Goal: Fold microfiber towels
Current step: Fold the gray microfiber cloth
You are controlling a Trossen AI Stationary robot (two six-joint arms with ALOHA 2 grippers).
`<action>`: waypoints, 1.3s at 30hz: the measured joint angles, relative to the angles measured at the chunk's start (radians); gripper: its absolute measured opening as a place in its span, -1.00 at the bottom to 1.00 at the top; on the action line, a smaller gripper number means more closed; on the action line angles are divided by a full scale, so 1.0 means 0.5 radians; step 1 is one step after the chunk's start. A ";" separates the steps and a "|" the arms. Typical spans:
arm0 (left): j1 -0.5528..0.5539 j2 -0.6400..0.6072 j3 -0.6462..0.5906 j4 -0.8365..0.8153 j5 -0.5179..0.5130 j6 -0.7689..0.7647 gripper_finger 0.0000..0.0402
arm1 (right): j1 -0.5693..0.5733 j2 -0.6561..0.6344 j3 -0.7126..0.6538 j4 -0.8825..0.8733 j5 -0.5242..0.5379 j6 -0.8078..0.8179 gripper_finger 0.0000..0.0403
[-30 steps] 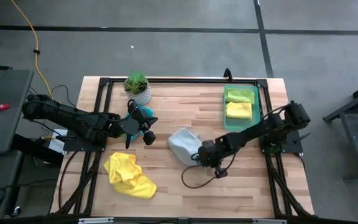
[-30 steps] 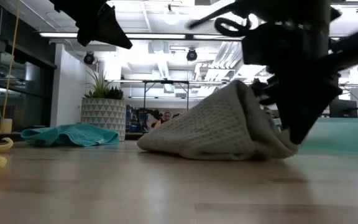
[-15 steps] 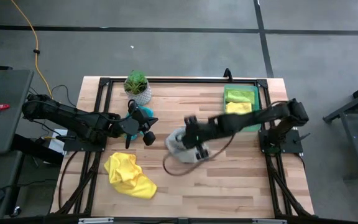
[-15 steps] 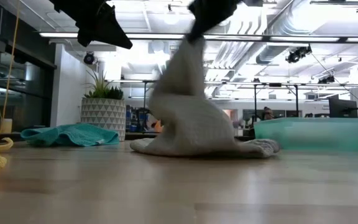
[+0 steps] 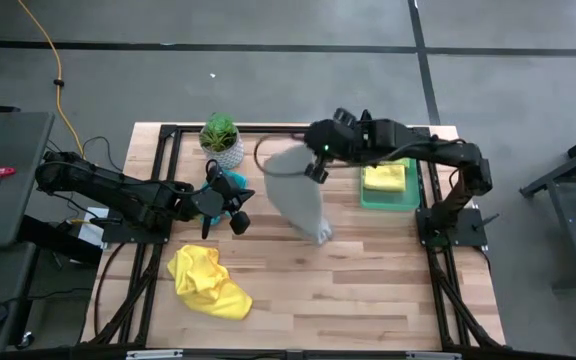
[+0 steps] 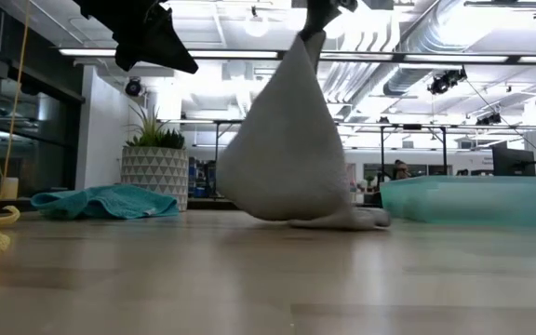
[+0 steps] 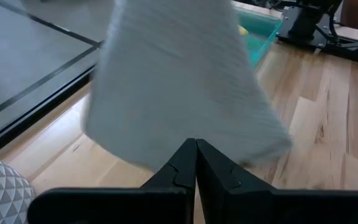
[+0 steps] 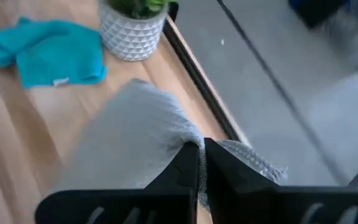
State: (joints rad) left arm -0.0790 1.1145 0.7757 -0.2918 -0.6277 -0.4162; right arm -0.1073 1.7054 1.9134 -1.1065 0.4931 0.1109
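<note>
My right gripper point(image 5: 313, 163) is raised over the table's far middle, shut on the grey-white towel point(image 5: 303, 195), which hangs below it. My left gripper point(image 5: 240, 205) is shut on nothing, held above the table beside the teal towel point(image 5: 230, 181), which lies flat by the plant pot. A crumpled yellow towel point(image 5: 208, 283) lies near the table's front left. A lime green towel point(image 5: 386, 153) and a folded yellow towel point(image 5: 384, 178) lie in the tray point(image 5: 366, 196). In the left wrist view the shut fingers point(image 7: 196, 163) face the hanging grey-white towel point(image 7: 179, 81). My right gripper pinches the grey-white towel's top edge point(image 8: 178, 134) between its two fingers, which slant downward from above. One layer or several, I cannot tell. The towel hangs slack in a drop shape, and its lower end point(image 6: 342, 221) still lies on the table.
A small plant in a white patterned pot point(image 5: 220, 140) stands at the far left, next to the teal towel. The translucent green tray point(image 6: 473, 200) sits at the far right. Bare wood shows across the table's near middle and right.
My right gripper has risen and swung toward the table's far edge and left, rolling as it went. The grey-white towel went from a low heap to hanging stretched below the gripper, with only its lower end left on the table.
</note>
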 joint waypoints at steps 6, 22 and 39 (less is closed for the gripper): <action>0.000 0.000 0.000 0.000 -0.002 0.000 -1.00 | -0.079 0.001 0.001 0.051 -0.252 0.240 -1.00; 0.000 0.000 0.000 -0.067 -0.025 0.016 -1.00 | 0.150 -0.049 -0.242 0.309 -1.420 -0.446 -1.00; 0.049 0.123 -0.027 -0.094 -0.160 0.006 -0.98 | 0.635 -0.045 -1.706 0.961 -1.585 0.084 -1.00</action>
State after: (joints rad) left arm -0.0546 1.1762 0.7620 -0.3388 -0.7079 -0.4130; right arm 0.2104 1.6829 1.0605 -0.6260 -0.2994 0.1529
